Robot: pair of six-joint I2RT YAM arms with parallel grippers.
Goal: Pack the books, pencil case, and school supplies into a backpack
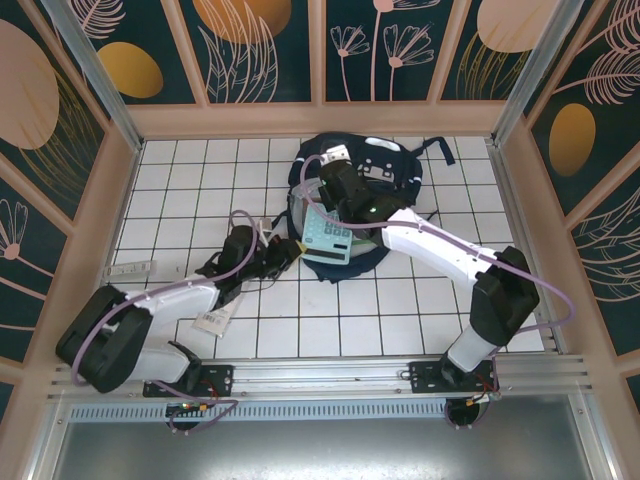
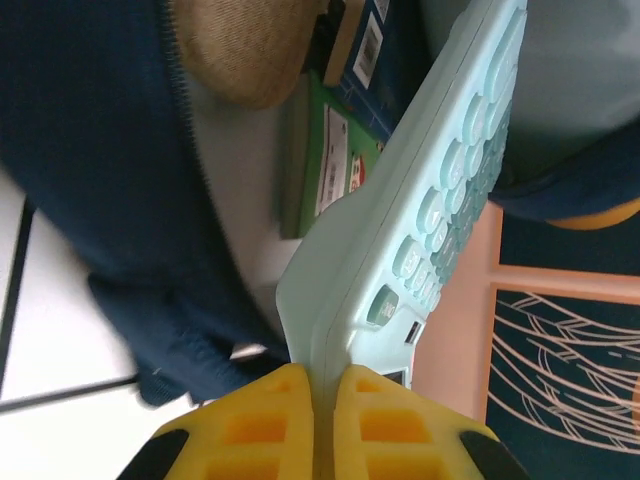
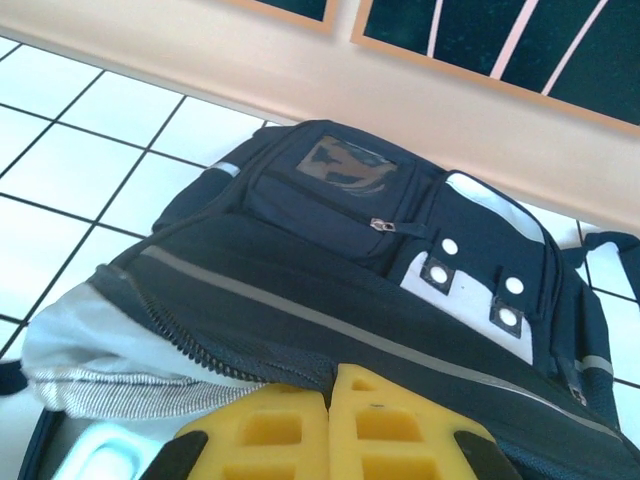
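The calculator (image 2: 385, 250) is clamped at one corner by the left gripper (image 2: 322, 378). It is tilted edge-first, ready to be slid into the backpack (image 2: 90, 150) beside the pencil case (image 2: 240, 50) and the green book (image 2: 335, 170). Beyond, the backpack's upper lip is pinched by the right gripper (image 3: 332, 385), apparently so the mouth is held open.

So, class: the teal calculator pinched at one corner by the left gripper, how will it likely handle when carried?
The calculator looks rigid: it juts straight from the left gripper without sagging. Probably light, since a corner pinch holds it. Its smooth casing might pivot or slip in so small a grip.
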